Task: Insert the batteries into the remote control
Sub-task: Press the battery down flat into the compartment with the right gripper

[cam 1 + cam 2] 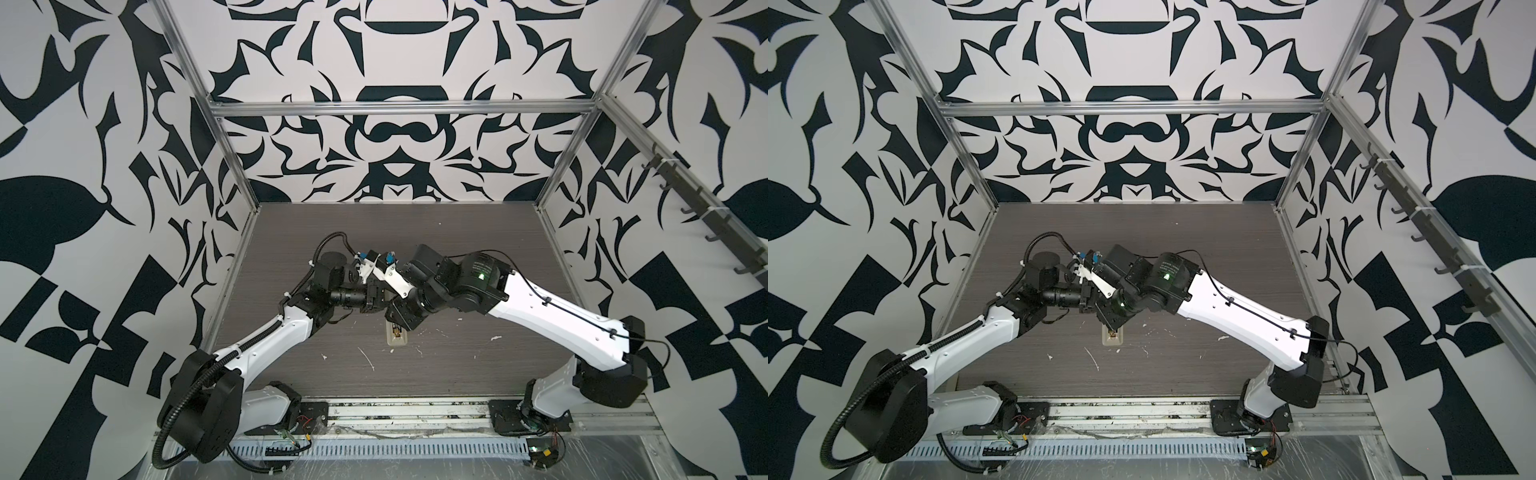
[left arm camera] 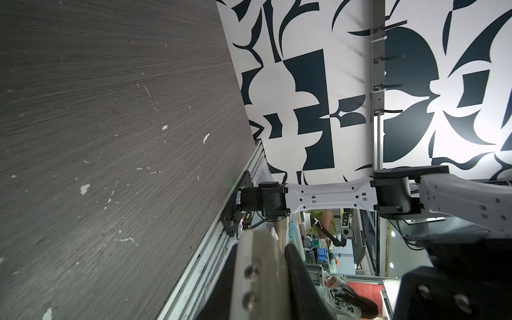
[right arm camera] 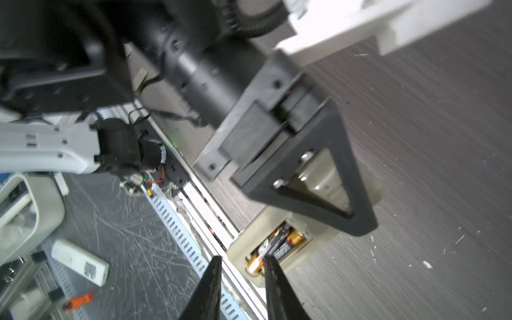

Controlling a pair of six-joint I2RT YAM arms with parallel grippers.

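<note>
We are holding the remote (image 3: 315, 232) back-up above the table (image 3: 415, 138) with our closed left gripper (image 2: 282, 249) and poking the batteries (image 3: 277, 245), crooked in its recess, with our open right gripper (image 3: 243, 259), whose tip slipping could flick one out.

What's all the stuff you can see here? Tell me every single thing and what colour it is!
remote control: one, pale white, back up, held above the table.
batteries: two, black and copper, in the remote control's open recess.
table: one, grey wood grain, under it all.
white flecks: many, white, scattered on the table.
second remote: one, white, on the dark surface beyond the table's edge.
screwdriver: one, orange handle, near the second remote.
hooks: a row, dark, along the right wall.
walls: three, black-and-white pattern, around the table.
arms: two, white and black, reaching to the middle.
left end effector: one, shut, holding the remote control.
right end effector: one, black, open, one tip at the batteries.
</note>
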